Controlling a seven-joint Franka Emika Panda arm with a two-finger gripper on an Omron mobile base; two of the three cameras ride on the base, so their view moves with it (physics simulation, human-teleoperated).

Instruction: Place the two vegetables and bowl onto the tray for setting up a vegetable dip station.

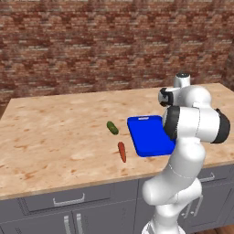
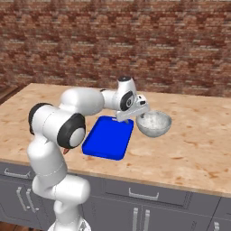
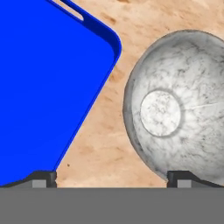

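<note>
Resting on 1 counter [image 1: 55,137]: 1 cucumber [image 1: 112,127], 1 carrot [image 1: 122,151], 1 tray [image 1: 147,135], 1 bowl [image 2: 154,123]; claw [image 3: 112,178] apart.

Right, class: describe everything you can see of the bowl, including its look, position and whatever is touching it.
The bowl is round, light grey-white with darker speckles, looking like stone or glazed ceramic. In the hand view it has a pale flat circle at the bottom of its inside. It sits upright and empty on the wooden counter, just right of the tray, with a strip of bare counter between them. The gripper hovers by its near-left rim, jaws open; whether they touch the bowl cannot be told.
</note>
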